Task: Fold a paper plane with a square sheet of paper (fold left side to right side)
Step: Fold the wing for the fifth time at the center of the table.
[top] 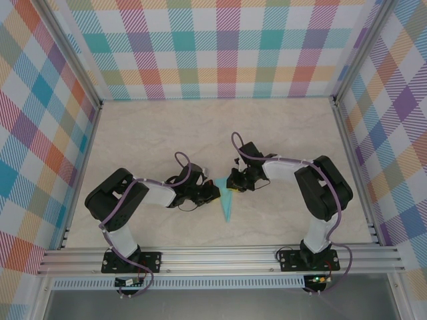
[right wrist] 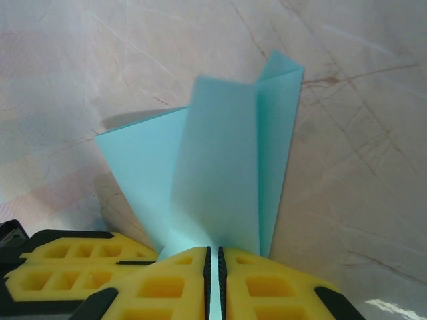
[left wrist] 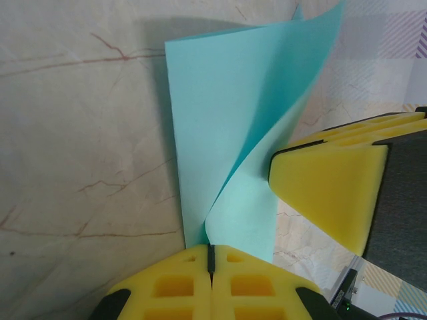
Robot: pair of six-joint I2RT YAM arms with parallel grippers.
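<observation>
Now | paper [top: 226, 202]: thin matte teal, creased into a narrow pointed wedge, mid-table [top: 153, 133] between both arms, flaps lifted | left gripper [left wrist: 211, 252]: yellow gridded foam pads [left wrist: 177, 287] pressed together, pinching paper's edge | right gripper [right wrist: 213, 253]: same pads, slightly open around a flap | table: beige, marbled, red-veined

The pale marbled table [top: 167, 133] carries one narrow, pointed teal paper [top: 226, 204].

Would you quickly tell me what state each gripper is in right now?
Left gripper: closed, pinching the paper.
Right gripper: slightly open, around the paper.
</observation>
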